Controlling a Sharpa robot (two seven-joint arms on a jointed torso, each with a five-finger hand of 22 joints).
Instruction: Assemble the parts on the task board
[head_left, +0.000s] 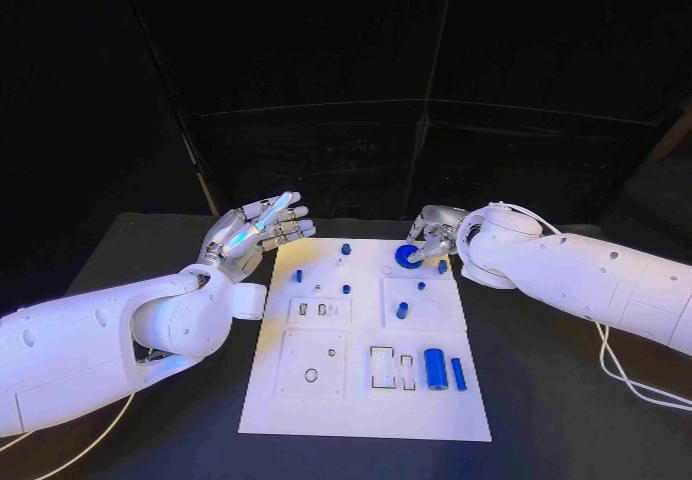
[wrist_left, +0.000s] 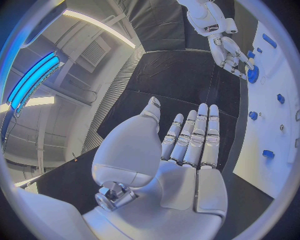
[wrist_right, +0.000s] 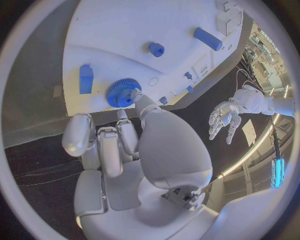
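the left hand hung above the black desk just beside the task board's far left corner, palm turned sideways, fingers straight and spread a little, nothing in it. in the left wrist view the same hand lay flat and wide, its silver fingers side by side and the thumb off to one side, smooth metal segments with darker seams.

the right hand reached in over the far edge of the task board, wrist bent down. its fingertips met a round blue gear near the board's far right corner; in the right wrist view the thumb tip touched the gear, a toothed disc with a dark centre hole, while the other fingers were curled beside it. whether the gear was truly pinched or only touched, i could not tell.

the board was a flat white matte plate with shallow rectangular recesses. near its near right part lay a stubby blue cylinder and a thin blue bar, side by side. a small blue peg stood in the square recess at middle right. several tiny blue studs dotted the far half.
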